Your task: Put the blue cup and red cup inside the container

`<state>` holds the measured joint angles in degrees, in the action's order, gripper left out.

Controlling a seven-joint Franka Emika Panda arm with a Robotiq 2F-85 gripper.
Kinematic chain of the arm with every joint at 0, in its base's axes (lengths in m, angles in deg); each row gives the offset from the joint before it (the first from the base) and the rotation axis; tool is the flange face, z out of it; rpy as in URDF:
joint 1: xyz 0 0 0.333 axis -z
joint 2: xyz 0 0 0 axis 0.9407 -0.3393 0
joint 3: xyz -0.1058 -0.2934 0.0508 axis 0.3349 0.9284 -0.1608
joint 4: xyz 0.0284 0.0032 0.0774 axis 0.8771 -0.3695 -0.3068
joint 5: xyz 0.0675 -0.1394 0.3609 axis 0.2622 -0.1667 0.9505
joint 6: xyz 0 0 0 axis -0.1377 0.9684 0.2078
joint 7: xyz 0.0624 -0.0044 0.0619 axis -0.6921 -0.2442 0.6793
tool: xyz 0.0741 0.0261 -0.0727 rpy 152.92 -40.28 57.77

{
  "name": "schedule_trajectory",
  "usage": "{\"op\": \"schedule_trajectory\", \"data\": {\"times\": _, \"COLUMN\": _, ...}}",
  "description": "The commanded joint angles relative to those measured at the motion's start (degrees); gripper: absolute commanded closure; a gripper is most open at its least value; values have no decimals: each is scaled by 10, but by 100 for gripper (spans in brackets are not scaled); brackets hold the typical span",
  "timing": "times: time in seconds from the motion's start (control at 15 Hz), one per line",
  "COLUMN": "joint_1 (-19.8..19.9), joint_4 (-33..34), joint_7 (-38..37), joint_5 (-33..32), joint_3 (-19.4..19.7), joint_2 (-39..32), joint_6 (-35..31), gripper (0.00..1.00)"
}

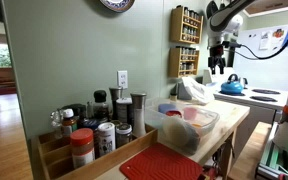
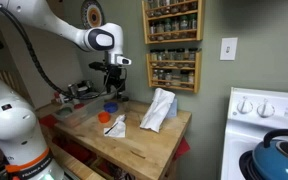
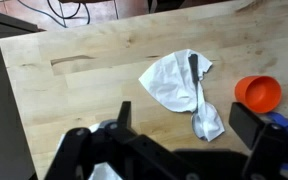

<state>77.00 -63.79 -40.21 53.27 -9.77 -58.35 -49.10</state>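
The blue cup (image 2: 110, 104) and the red cup (image 2: 104, 117) stand close together on the wooden table (image 2: 134, 140). My gripper (image 2: 112, 90) hangs open and empty high above the table. In the wrist view the red cup (image 3: 257, 92) lies just beyond my right finger, and my open jaws (image 3: 184, 116) frame a crumpled white cloth (image 3: 174, 80). The clear container (image 1: 189, 130) shows in an exterior view, near that camera and far from my gripper (image 1: 218, 62). Red and blue shapes show at its top; I cannot tell what they are.
A wooden spice-jar tray (image 1: 59, 150) and a red mat (image 1: 164, 165) lie near the container. A tall white bag (image 2: 159, 108) and a smaller white wad (image 2: 115, 127) sit on the table. A blue kettle (image 2: 282, 155) stands on the stove. Spice racks (image 2: 174, 50) hang on the wall.
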Motion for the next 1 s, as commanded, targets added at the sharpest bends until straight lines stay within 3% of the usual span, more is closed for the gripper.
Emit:
{"op": "schedule_trajectory", "data": {"times": 0.0, "joint_1": 2, "joint_4": 1, "joint_7": 1, "joint_5": 1, "joint_3": -2, "joint_2": 0, "joint_6": 1, "gripper": 0}}
{"op": "schedule_trajectory", "data": {"times": 0.13, "joint_1": 2, "joint_4": 1, "joint_7": 1, "joint_5": 1, "joint_3": -2, "joint_2": 0, "joint_6": 1, "gripper": 0}}
{"op": "schedule_trajectory", "data": {"times": 0.53, "joint_1": -82, "joint_4": -10, "joint_7": -16, "joint_5": 38, "joint_3": -90, "joint_2": -24, "joint_6": -30, "gripper": 0}}
{"op": "schedule_trajectory", "data": {"times": 0.8, "joint_1": -110, "joint_4": -7, "joint_7": -129, "joint_5": 80, "joint_3": -142, "joint_2": -80, "joint_6": -132, "gripper": 0}}
{"op": "schedule_trajectory", "data": {"times": 0.87, "joint_1": -105, "joint_4": -6, "joint_7": -93, "joint_5": 60, "joint_3": -132, "joint_2": -50, "joint_6": -93, "gripper": 0}}
{"op": "schedule_trajectory", "data": {"times": 0.93, "joint_1": -109, "joint_4": -5, "joint_7": -102, "joint_5": 61, "joint_3": -138, "joint_2": -60, "joint_6": -102, "gripper": 0}}
